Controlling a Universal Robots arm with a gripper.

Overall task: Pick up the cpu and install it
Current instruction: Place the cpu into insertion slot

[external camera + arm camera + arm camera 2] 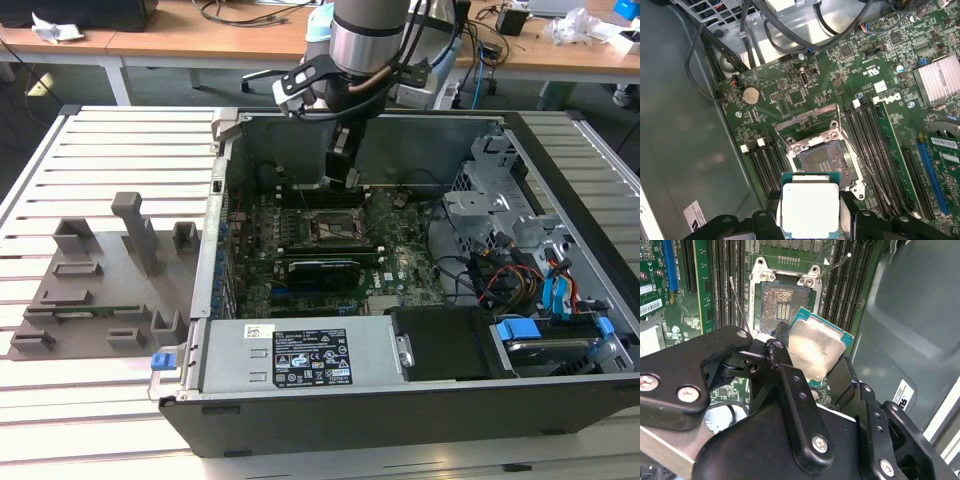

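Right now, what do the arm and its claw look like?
The arm is a silver-grey metal cylinder with a pale blue joint cap and black cables running alongside. The claw is matte black, built from flat linked bars with rounded ends, fastened by silver screws.

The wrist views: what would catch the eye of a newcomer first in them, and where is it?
The silver-topped cpu strikes first, clamped at its edges in the black end effector in both wrist views. Just beyond it lies the bare cpu socket on the green motherboard, between rows of memory slots.
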